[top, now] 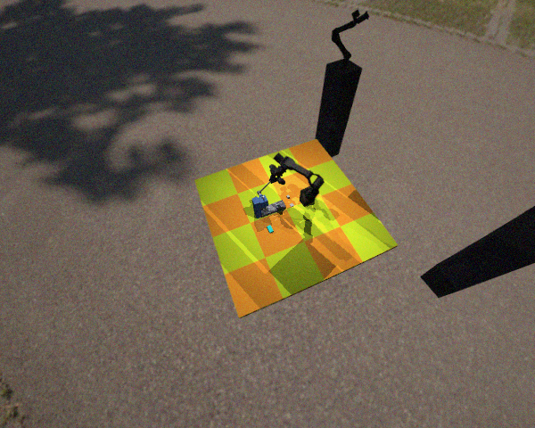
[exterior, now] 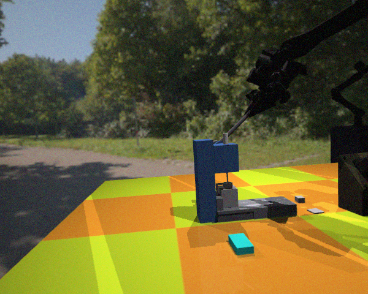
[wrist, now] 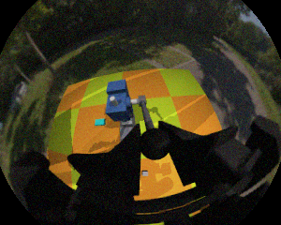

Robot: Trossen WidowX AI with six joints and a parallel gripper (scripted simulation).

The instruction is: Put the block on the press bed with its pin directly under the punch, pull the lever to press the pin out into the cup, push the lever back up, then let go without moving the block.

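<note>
Well, from top we see the hand [top: 275,175] [exterior: 255,106] [wrist: 148,126] above the blue press [top: 259,206] [exterior: 204,183] [wrist: 118,104]; we read no writing. In exterior, the grey block [exterior: 229,198] sits beneath the punch [exterior: 227,177]. In wrist, the hand is partly open, closed around the lever's [top: 265,186] [exterior: 238,125] [wrist: 146,114] knob [wrist: 155,143].

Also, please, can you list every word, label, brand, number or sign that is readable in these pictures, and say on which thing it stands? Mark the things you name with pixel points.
There is none: no text can be read in any view.
Blue press [top: 259,207] [exterior: 205,183] [wrist: 120,104]: no lettering seen.
Turquoise piece [top: 270,228] [exterior: 240,242] [wrist: 99,122]: no marks seen.
Dark arm [top: 300,168] [exterior: 323,31]: too dark and grainy to tell whether it has a brand.
</note>
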